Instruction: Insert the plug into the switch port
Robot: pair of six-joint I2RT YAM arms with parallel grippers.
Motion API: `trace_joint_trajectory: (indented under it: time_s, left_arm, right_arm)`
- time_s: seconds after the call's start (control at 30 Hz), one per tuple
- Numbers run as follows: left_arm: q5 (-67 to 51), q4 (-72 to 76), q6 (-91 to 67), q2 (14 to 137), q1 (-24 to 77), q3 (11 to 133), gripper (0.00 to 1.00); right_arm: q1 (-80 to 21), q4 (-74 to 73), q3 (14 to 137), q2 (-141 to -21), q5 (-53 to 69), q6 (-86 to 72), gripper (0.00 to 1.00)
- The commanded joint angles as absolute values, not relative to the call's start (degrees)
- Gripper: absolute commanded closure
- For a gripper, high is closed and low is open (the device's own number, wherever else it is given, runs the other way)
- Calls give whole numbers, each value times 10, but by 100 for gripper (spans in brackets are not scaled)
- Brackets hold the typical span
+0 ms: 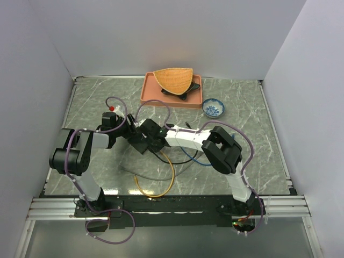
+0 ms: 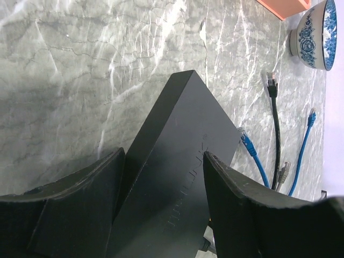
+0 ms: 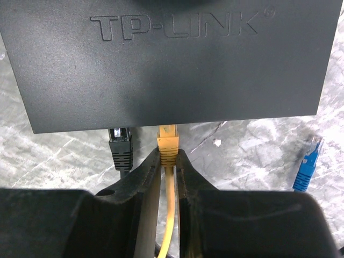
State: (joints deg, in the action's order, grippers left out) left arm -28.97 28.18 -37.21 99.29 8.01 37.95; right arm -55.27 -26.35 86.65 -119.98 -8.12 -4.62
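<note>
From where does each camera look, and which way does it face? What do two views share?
Top external: above and behind the bases, looking down on the table; left arm and right arm both show.
Left wrist: on the left wrist, looking along its fingers, which grip the switch; bowl beyond.
Right wrist: on the right wrist, facing the switch's port side; its fingers pinch the yellow plug.
Shared: both wrist views show the switch; top and left wrist views show the bowl.
</note>
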Motion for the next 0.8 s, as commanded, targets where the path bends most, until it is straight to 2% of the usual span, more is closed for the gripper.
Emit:
trace_joint_trajectory:
  time_s: [0.0,0.53,0.77]
  left_arm:
    - [-359,234,-378,1014,95,371,35]
    - [-374,228,-373,1017,95,374,36]
    - [-347,207,-365,1008,93,376,35]
  right_arm:
    - [-545,-161,914,-1219,-84,-53,100]
    - [-541,-172,983,-1242,-73,-47,100]
    - [-541,-162,921,-1201,-75,-57,100]
